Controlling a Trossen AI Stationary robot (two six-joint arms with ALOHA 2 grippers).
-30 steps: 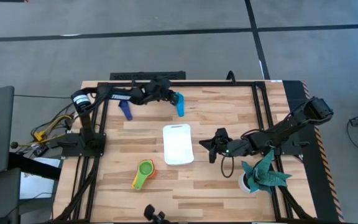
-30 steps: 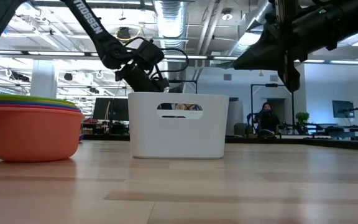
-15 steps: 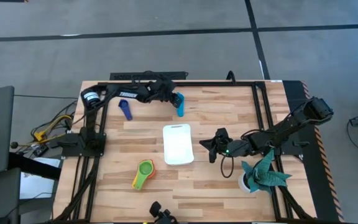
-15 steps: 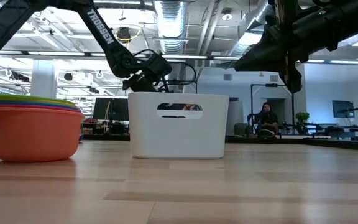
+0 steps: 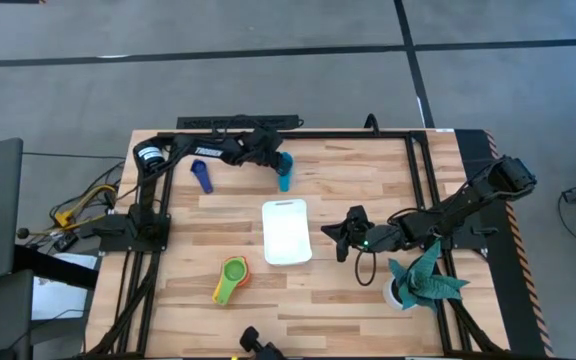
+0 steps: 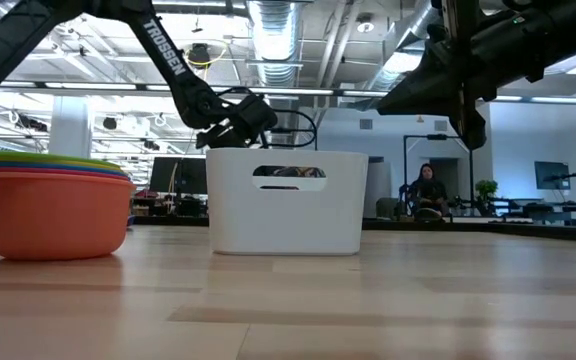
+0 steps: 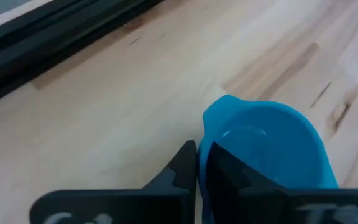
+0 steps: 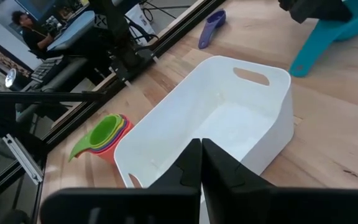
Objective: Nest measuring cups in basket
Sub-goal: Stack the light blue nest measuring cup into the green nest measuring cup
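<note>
- The left gripper is at the far edge of the wooden table, its two dark fingers drawn together on the rim of a small light blue plastic measuring cup. In the left wrist view the cup wall sits pinched between them.
- In the right wrist view that cup appears tilted, its handle slanting down to the wood.
- A dark blue plastic measuring cup lies on the table well to the left of the light blue one, untouched.
- The white rectangular plastic basket with rounded corners stands near the table's middle; nothing shows inside it.
- A nested stack of cups, green on top with yellow and orange showing beneath, rests on the near-left part of the table, apart from the basket.
- The right gripper hangs just beside the basket's right wall, fingers pressed together with nothing between them.
- A teal folded-paper plant stands at the near-right corner.
</note>
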